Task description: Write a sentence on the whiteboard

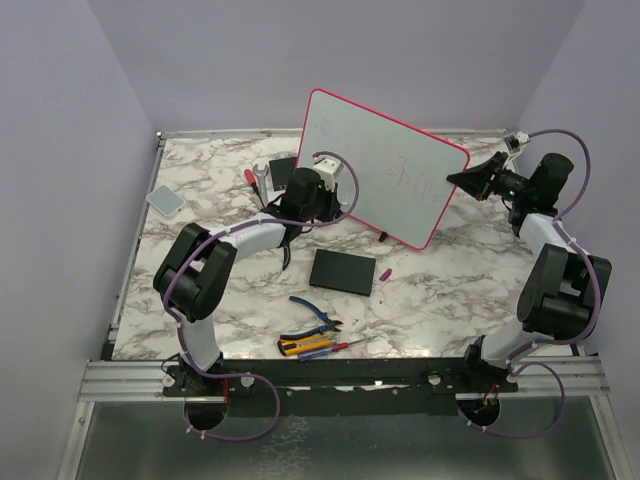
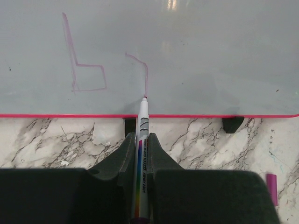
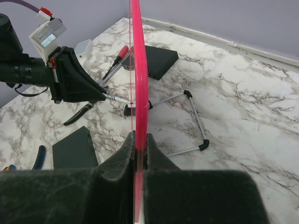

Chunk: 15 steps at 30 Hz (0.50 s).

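I see the whiteboard (image 1: 385,150) propped upright toward the back of the marble table (image 1: 440,290), leaning on a wire stand (image 3: 194,116) with small black feet. My right gripper (image 3: 139,140) has its 2 fingers pinched on the board's pink frame at its right-hand edge, steadying it. My left gripper (image 2: 140,140) is clamped on a marker (image 2: 142,121), with the barrel running out between the fingers and the tip touching the white surface just above the lower frame. The sentence (image 2: 88,70) is barely begun in the left wrist view: 2 faint pink strokes, with the tip at the foot of the second. The overhead view shows more faint lettering further along, too pale for me to read. I judge the board to be light, thin and stiff, with a glossy face that gives the pen little bite. On that thin stand it would likely slide or rock backwards under pen pressure. The rounded frame is the sensible place to hold it, never the writing face, and the grip wants to be square on the edge so that it cannot slip off. I would use only light pressure on the marker.
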Motion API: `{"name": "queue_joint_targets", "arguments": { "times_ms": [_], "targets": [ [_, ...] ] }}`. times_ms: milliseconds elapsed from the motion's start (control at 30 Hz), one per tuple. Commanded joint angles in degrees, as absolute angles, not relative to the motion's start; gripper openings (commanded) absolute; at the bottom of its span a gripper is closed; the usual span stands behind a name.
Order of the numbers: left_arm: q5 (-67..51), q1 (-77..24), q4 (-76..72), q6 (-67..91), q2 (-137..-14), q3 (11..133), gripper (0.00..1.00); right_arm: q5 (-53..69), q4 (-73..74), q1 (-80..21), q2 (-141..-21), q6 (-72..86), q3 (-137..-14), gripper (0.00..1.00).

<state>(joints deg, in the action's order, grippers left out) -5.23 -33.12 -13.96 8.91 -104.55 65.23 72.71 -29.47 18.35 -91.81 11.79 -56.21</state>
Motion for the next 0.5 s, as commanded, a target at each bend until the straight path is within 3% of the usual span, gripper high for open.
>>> {"name": "queue_joint_targets", "arguments": {
  "times_ms": [0,467],
  "targets": [
    [-3.2,-33.3,-15.2,8.4,-106.5,65.5,0.0,71.8,-24.9,16.8,-93.3,7.2,-56.0,0.01],
    [-3.9,-33.3,-16.6,9.9,-106.7,69.4,0.0,71.6,-24.8,16.7,-93.1,7.0,-55.9,0.0]
  ]
}}
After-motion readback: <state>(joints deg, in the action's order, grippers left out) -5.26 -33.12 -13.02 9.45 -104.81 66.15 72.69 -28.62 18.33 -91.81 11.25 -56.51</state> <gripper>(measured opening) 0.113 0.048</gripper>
